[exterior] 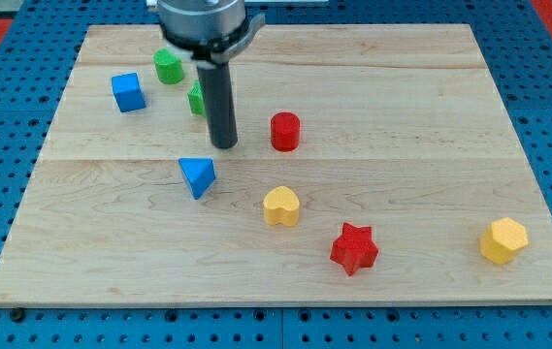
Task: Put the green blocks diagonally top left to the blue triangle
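Observation:
The blue triangle (197, 176) lies left of the board's middle. A green cylinder (169, 67) stands near the view's top left. A second green block (197, 99) sits just below and right of it, partly hidden behind the rod, so its shape is unclear. My tip (223, 145) rests on the board just right of and below that green block, and above and slightly right of the blue triangle. It touches neither as far as I can see.
A blue cube (128, 92) sits at the left. A red cylinder (285, 131) stands right of my tip. A yellow heart (281, 206), a red star (354, 249) and a yellow hexagon (503, 240) lie lower right on the wooden board (431, 107).

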### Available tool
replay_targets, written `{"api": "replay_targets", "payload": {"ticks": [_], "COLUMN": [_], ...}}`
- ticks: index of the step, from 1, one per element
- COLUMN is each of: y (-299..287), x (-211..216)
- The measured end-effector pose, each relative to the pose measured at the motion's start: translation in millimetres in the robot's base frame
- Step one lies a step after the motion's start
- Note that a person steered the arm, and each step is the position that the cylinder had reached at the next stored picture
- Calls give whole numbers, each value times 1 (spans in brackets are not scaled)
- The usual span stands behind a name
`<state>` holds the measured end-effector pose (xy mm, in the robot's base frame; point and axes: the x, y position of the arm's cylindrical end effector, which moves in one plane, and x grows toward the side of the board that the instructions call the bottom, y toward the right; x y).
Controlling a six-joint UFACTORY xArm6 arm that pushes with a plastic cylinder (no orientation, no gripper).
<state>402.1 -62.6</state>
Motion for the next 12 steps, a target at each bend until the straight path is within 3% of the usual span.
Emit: {"api": "replay_targets", "payload": {"ticks": [1, 2, 3, 4, 5, 6, 7, 8, 10, 11, 12], "y": [3, 50, -12, -105, -100, -1, 13, -44, -136, -131, -40], "x": [-44, -56, -77, -70, -69, -71, -135, -169, -78, -78, -94]}}
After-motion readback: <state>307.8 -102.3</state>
